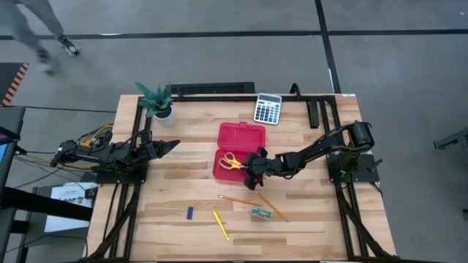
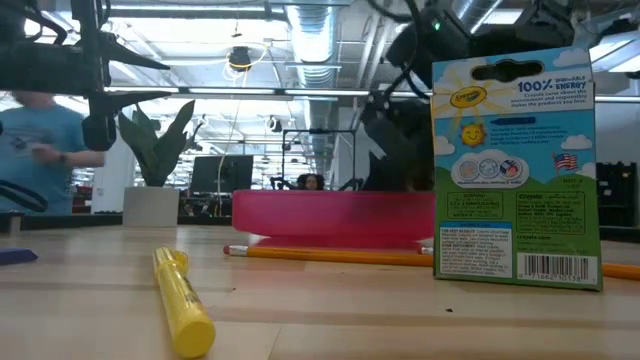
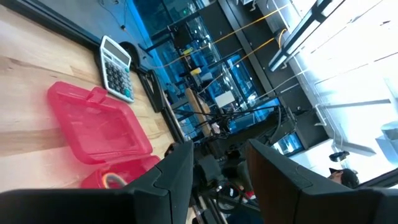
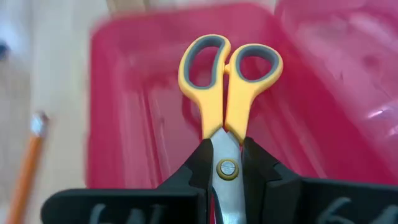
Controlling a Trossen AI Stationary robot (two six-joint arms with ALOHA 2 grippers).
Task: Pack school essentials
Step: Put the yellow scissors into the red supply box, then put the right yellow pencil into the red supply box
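Observation:
The yellow-orange-handled scissors (image 1: 230, 161) are over the near half of the open red case (image 1: 240, 139), shut, in my right gripper (image 1: 252, 166). On the table nearer lie two orange pencils (image 1: 241, 199), a green-yellow crayon box (image 1: 260, 212) standing upright, a yellow stick (image 1: 221, 225) and a small blue piece (image 1: 189, 212). In the low view the crayon box (image 2: 515, 170) stands in front, with the yellow stick (image 2: 185, 300) lying to its left. My left gripper (image 1: 172, 146) waits open at the table's left side, holding nothing. My right gripper holds the scissors at the blades by the pivot screw (image 4: 227, 168), pinched between its two fingers (image 4: 198, 165). The fingers come from the table's right and lie along the scissors. The handles (image 4: 227, 74) point ahead over the red tray; whether they touch it I cannot tell.
A grey calculator (image 1: 268, 108) lies at the far edge, right of a potted plant (image 1: 157, 102). The case's lid (image 3: 93, 121) lies open toward the far side. Bare wood stretches left of the case and along the near edge. A person walks on the floor beyond the table.

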